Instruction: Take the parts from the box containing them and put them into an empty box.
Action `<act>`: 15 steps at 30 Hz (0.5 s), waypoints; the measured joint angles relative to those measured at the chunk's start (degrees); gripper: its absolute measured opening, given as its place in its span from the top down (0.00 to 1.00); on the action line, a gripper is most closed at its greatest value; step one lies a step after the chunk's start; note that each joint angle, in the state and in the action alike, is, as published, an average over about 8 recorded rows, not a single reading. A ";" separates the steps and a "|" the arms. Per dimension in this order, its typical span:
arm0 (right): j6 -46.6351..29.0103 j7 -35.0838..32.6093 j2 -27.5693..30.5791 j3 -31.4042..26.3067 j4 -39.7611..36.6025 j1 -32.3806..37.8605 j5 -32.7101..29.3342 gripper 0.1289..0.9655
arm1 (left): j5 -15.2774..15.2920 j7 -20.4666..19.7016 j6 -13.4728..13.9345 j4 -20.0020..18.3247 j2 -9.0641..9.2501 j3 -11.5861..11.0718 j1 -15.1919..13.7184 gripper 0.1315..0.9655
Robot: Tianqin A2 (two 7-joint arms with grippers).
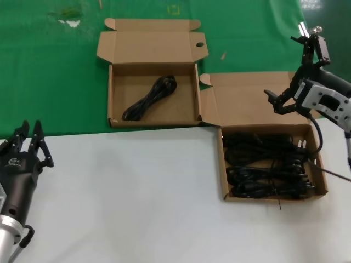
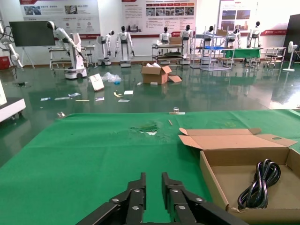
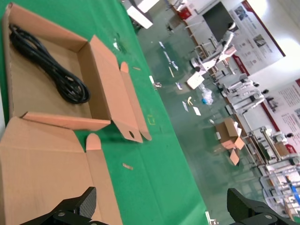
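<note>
My right gripper hovers, jaws apart, above the matte brown cardboard box heaped with glossy black looped cords. One cord lies in the twin box. Left gripper rests, jaws nearly together.

Both boxes lie open from above (lids folded back); bare white table separates them from the left end effector.

Table: white front, green mat behind; 2 open boxes, left w/ 1 cord, right full
</note>
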 joint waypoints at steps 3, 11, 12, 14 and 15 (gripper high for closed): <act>0.69 0.89 -0.58 0.50 0.77 -1.08 0.40 0.00 | 0.00 0.00 0.00 0.00 0.00 0.00 0.00 0.89; 2.94 3.83 -2.45 2.15 3.30 -4.61 1.70 0.00 | 0.00 0.00 0.00 0.00 0.00 0.00 0.00 0.76; 3.24 4.22 -2.70 2.37 3.64 -5.08 1.87 0.00 | 0.00 0.00 0.00 0.00 0.00 0.00 0.00 0.74; 3.83 4.98 -3.19 2.80 4.31 -6.01 2.21 0.00 | -0.01 0.00 0.00 0.00 0.00 0.00 0.00 0.69; 4.13 5.38 -3.44 3.02 4.65 -6.49 2.39 0.00 | -0.01 0.00 0.00 0.00 0.00 0.00 0.00 0.69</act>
